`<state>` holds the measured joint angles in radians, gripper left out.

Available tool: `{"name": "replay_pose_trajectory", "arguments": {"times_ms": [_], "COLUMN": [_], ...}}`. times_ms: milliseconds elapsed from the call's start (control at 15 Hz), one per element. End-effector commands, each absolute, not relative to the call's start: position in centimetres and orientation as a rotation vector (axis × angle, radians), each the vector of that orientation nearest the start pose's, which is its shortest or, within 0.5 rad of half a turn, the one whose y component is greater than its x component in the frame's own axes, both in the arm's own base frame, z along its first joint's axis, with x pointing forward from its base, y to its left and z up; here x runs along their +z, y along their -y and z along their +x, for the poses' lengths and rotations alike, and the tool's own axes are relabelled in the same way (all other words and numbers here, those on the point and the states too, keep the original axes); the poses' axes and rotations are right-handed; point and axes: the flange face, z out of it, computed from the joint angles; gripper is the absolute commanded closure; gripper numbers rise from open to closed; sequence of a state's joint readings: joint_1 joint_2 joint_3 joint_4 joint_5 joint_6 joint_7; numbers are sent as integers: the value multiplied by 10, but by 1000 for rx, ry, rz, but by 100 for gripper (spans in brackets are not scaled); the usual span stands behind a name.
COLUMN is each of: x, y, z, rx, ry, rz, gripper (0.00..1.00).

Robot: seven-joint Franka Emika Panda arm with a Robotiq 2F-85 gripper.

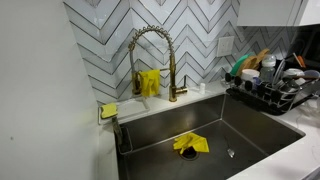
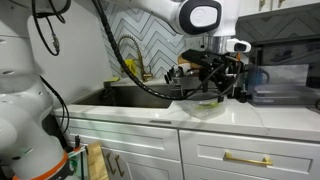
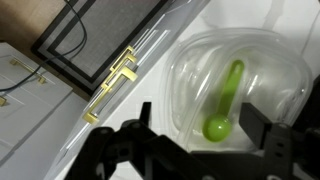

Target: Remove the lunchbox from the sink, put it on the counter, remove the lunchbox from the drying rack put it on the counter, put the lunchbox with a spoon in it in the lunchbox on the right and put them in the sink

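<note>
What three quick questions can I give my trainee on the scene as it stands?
1. True or false: the hand is shut on the green spoon.
2. What colour is the cloth lying in the sink? A) yellow B) blue C) white
3. Fill in: the clear lunchbox holding the spoon stands on the white ____.

Key: 1 false, the hand is open above the lunchbox. 2 A. 3 counter.
</note>
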<state>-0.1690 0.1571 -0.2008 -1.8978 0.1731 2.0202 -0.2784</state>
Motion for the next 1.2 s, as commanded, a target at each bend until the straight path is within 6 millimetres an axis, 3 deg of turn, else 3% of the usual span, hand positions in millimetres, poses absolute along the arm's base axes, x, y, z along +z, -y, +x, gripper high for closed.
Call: {"name": "replay_pose_trajectory", "arguments": {"times_ms": [0, 200, 267, 400, 800, 1000, 1133], "x": [398, 384, 380, 372, 365, 367, 368], "y": [207, 211, 211, 209, 204, 204, 204], "z": [555, 556, 556, 557, 560, 559, 557], "rx": [-43, -61, -61, -54, -59, -61, -57], "ry": [-290, -308, -316, -326, -317, -295, -269], "rz": [-2991, -2986, -2981, -2965, -2932, -2922, -2918], "gripper": [0, 1, 23, 32, 81, 99, 100]}}
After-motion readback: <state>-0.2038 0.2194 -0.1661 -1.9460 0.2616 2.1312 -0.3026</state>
